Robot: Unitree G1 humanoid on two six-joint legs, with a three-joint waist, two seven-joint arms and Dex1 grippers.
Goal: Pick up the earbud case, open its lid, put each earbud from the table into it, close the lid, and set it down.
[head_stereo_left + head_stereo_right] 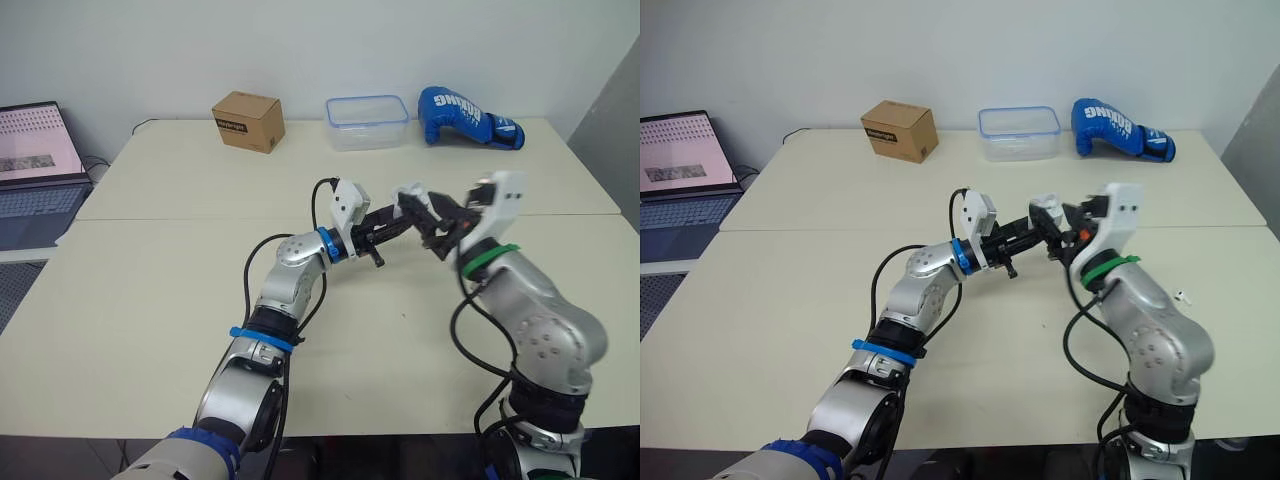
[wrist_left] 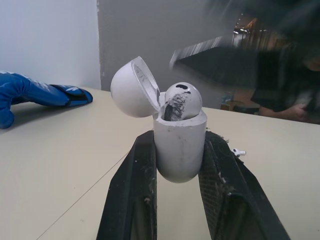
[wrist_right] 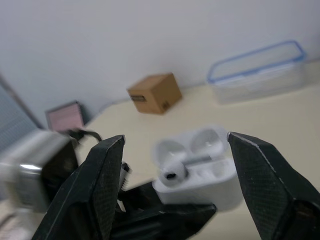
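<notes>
Judged light and slippery, the earbud case point(image 2: 180, 127) is clamped at its lower body by the left gripper point(image 2: 179, 150), the right gripper point(image 3: 175, 137) spread wide.

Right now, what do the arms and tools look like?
Both are rounded silver-grey shells with black cables and white wrist camera housings. The left arm has a blue wrist ring and blue tape band; the right arm a green band. Left tool and right tool: two black tapered fingers each.

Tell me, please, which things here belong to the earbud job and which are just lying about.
Job: open earbud case; seated earbud inside it; loose earbud on the table.
Lying about: cardboard box, plastic container, boxing glove, laptop.
</notes>
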